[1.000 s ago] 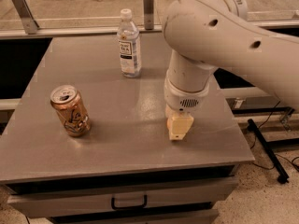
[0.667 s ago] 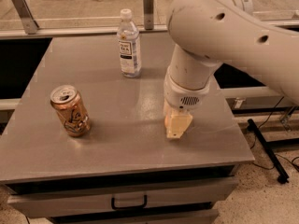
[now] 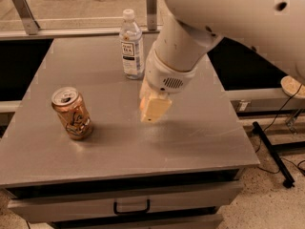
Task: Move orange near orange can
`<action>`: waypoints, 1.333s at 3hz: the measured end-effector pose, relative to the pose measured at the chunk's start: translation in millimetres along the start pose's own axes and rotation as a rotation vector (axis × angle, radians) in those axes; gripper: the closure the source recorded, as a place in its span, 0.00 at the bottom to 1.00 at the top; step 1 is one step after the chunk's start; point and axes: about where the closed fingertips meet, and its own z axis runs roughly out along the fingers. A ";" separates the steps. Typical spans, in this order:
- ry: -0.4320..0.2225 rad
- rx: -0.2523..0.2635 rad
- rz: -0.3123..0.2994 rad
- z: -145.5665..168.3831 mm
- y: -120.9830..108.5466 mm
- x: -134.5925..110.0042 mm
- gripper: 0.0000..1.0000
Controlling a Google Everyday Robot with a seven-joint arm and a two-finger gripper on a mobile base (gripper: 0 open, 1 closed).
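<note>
Your gripper [image 3: 153, 109] is hanging farther left over the grey table [image 3: 200, 147], nearer the orange can [image 3: 72, 113] standing on its left half; grip state cannot be told, the orange out of sight.

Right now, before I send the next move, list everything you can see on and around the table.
orange can: one, copper-orange with a silver top, upright on the table's left part.
water bottle: one, clear with a white cap, upright near the table's back edge.
orange: none in view.
table: one, grey, filling the middle of the view.
drawer handle: one, black, on the drawer front below the tabletop.
bar: one, black, on the floor to the right of the table.
arm: one, white, reaching in from the upper right.
gripper: one, cream, pointing down over the table's middle, right of the orange can and nearer than the water bottle.
</note>
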 end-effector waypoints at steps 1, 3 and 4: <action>-0.037 0.054 -0.002 -1.8 -12.8 -10.7 1.00; -0.118 0.060 -0.062 7.3 -6.5 -30.4 1.00; -0.210 0.072 -0.187 20.9 11.1 -67.5 1.00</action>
